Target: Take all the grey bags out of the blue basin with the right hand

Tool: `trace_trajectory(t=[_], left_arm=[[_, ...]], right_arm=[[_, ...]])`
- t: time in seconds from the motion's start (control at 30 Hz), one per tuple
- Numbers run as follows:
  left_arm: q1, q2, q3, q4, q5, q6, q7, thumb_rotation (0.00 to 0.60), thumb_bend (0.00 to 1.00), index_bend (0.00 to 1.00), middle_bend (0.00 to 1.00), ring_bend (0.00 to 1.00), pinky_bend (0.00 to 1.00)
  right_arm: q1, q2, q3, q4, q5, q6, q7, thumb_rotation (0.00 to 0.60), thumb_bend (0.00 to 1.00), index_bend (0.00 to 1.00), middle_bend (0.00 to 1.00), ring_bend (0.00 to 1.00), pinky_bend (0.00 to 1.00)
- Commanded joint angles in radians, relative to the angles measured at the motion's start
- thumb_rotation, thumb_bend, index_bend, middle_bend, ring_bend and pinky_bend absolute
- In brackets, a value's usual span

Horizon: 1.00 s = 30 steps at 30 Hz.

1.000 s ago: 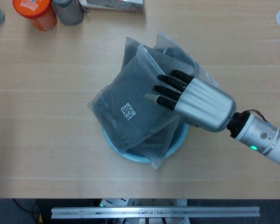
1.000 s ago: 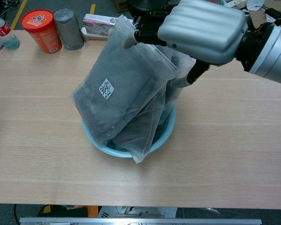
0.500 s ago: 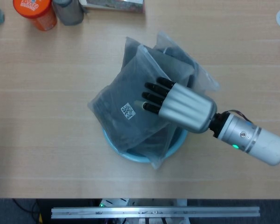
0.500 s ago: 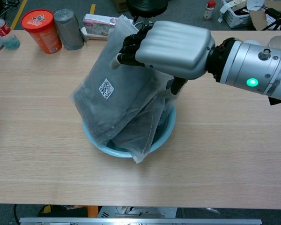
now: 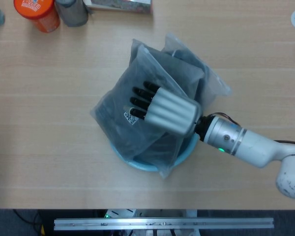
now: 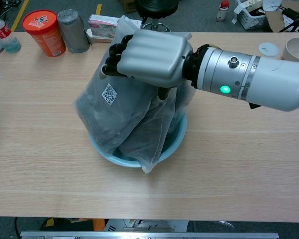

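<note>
above blue basin (image 6: 175, 142), upright grey bags (image 6: 122, 117)

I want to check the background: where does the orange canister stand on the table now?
The orange canister stands at the far left edge of the table in both views, between a grey can and a small bottle.

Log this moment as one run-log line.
phase: reaching | right hand: on top grey bag, grip unclear | grey bags: all in blue basin | left hand: not in view
</note>
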<state>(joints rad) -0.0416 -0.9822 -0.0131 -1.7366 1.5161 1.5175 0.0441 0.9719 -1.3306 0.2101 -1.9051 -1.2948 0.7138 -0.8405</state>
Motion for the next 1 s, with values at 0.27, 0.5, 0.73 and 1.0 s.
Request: trace_trajectory(t=[0.27, 0.5, 0.73, 1.0], left_arm=[[0.001, -0.003, -0.004, 0.013, 0.000, 0.003, -0.013, 0.600, 0.23, 0.30, 0.28, 0.24, 0.24], [0.003, -0.005, -0.006, 0.024, -0.004, 0.005, -0.025, 0.600, 0.23, 0.30, 0.28, 0.24, 0.24], [0.002, -0.006, -0.011, 0.033, -0.010, 0.005, -0.033, 0.600, 0.23, 0.30, 0.28, 0.24, 0.24], [-0.007, -0.010, -0.016, 0.034, -0.009, -0.005, -0.030, 0.600, 0.23, 0.30, 0.28, 0.24, 0.24]], right_arm=[[0.097, -0.084, -0.021, 0.051, 0.123, 0.029, -0.109, 0.600, 0.32, 0.62, 0.55, 0.47, 0.46], [0.108, -0.133, -0.014, 0.121, 0.079, 0.110, -0.069, 0.600, 0.39, 0.83, 0.70, 0.69, 0.75], [0.078, -0.117, -0.005, 0.152, -0.040, 0.204, 0.063, 0.600, 0.45, 0.91, 0.76, 0.76, 0.84], [0.016, -0.026, 0.028, 0.137, -0.148, 0.342, 0.189, 0.600, 0.45, 0.91, 0.76, 0.76, 0.84]])
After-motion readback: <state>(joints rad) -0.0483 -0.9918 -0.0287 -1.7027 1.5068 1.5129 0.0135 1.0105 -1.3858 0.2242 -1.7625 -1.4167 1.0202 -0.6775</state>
